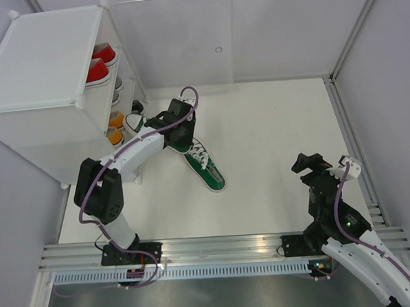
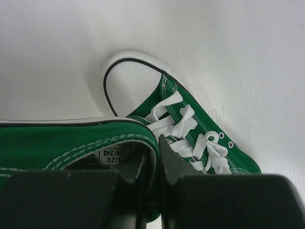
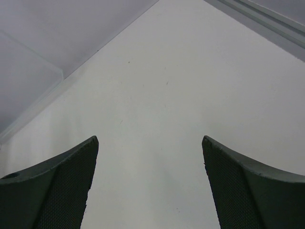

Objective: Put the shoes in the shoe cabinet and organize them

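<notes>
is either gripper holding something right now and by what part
The left gripper pinches a green shoe by the canvas rim of its opening, with one finger inside the shoe. The right gripper is open and holds nothing.

Plain white tabletop (image 1: 279, 122), matte with a few tiny specks, closed in at the back and on both sides by pale grey walls (image 1: 385, 54). Along the near edge, silver metal rails (image 1: 223, 245) running side to side, with a white slotted strip (image 1: 225, 269) just below them in the overhead view and a dull grey metal sheet (image 1: 199, 302) nearer still. Down the right side, another silver rail (image 1: 354, 142) between tabletop and wall.
</notes>
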Action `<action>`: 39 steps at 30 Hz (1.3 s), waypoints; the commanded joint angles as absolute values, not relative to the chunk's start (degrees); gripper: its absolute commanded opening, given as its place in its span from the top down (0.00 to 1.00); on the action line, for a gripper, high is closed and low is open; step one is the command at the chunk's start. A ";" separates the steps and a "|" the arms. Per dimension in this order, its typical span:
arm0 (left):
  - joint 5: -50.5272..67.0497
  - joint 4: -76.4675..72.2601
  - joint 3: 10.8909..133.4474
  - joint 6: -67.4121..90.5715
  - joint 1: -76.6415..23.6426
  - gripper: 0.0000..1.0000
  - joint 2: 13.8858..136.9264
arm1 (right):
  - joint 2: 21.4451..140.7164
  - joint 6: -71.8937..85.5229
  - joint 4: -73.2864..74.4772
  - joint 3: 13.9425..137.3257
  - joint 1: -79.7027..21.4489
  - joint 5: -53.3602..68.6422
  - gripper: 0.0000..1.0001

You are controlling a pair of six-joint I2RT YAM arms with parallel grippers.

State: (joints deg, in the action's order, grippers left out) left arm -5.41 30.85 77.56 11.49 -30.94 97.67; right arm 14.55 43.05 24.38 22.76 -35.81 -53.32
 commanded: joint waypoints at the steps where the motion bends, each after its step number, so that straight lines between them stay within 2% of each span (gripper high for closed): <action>1: 0.34 22.15 77.43 12.57 -28.30 0.98 97.03 | 15.38 42.71 22.50 22.24 -35.86 -52.38 0.08; 5: 5.45 21.27 78.22 13.00 -28.47 0.98 97.65 | 15.56 42.63 22.24 22.06 -35.86 -52.30 0.08; 16: 1.94 23.20 83.14 14.50 -32.08 0.98 94.66 | 18.54 42.71 20.30 21.53 -35.86 -50.89 0.08; 23: 0.27 23.12 81.74 13.63 -31.82 0.98 97.73 | 17.67 42.54 20.48 21.18 -35.86 -50.89 0.08; 33: 4.83 22.42 81.04 10.99 -22.42 0.98 103.00 | 18.46 42.71 19.95 21.01 -35.86 -50.27 0.08; 39: 2.72 22.06 82.88 5.80 -17.24 0.98 106.78 | 18.54 42.71 19.25 20.48 -35.86 -49.75 0.08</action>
State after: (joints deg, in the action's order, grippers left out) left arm 4.56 25.71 79.94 11.33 -18.92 105.89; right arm 18.11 43.03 21.30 20.88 -35.81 -50.04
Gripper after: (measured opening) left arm 0.124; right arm 0.919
